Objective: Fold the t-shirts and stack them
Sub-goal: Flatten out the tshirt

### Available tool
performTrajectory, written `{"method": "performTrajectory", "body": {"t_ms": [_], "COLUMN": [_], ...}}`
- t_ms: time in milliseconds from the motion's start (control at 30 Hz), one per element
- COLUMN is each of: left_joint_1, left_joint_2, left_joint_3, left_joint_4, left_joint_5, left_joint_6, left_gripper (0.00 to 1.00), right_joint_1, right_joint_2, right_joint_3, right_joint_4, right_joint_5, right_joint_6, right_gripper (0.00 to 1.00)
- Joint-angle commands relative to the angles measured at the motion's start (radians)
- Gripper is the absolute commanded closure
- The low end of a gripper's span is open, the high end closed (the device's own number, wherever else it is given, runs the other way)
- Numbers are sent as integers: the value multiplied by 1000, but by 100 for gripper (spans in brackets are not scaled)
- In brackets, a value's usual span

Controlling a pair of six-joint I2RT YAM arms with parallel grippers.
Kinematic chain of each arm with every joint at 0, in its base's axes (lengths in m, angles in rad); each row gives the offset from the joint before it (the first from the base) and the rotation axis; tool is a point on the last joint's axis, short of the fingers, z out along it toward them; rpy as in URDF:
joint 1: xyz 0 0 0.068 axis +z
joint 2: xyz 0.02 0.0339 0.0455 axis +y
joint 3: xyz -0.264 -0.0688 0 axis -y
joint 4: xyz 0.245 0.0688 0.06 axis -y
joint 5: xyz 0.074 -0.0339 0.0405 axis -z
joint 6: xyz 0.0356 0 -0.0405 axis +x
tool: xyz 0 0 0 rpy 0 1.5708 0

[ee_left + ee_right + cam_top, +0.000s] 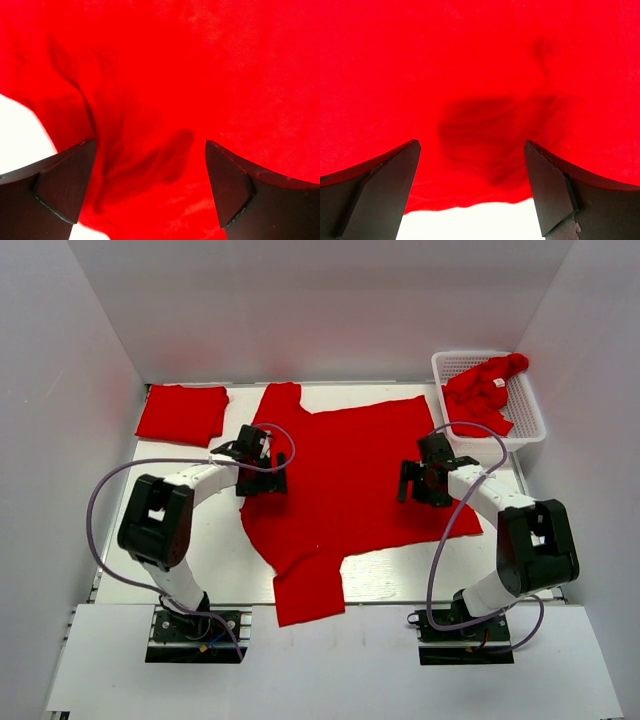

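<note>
My left gripper (264, 478) sits left of centre in the overhead view with its fingers spread wide, nothing between them. It is over the left edge of the spread t-shirt (350, 470). In its own wrist view the gap between the two dark fingers (60, 185) is filled with red cloth creased into a few dark folds, and bare white table (20, 135) shows at the lower left of that frame. My right gripper (425, 480) is right of centre, also parted and gripping nothing, over the shirt's right side. Its wrist camera shows a shallow dark wrinkle in the cloth, and the shirt's edge runs across the bottom of the frame with white table below it. I cannot tell whether either set of fingertips touches the fabric.

The spread t-shirt lies flat across the middle of the table, one sleeve toward the top and one toward the bottom. A folded t-shirt (182, 412) lies at the upper left, apart from the spread one. A crumpled t-shirt (482, 390) sits in the white basket (535, 420) at the upper right.
</note>
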Motion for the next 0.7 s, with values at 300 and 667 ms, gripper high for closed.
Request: {"method": "performTrajectory", "body": {"t_ms": [300,667], "left_joint_1": [68,150], "left_joint_2": [238,352], "left_joint_3": [175,308], "left_joint_4": [-148,-142], "left_joint_5": [-240,-263], "left_joint_6": [-109,-31], "left_gripper": [0,0], "right_joint_1": [6,98], "right_joint_2": [88,135], "right_joint_3": [-57,-81], "right_joint_4": [86,134], "right_joint_5": [-119,-224], "right_joint_6": [28,77], "right_gripper": [10,10]}}
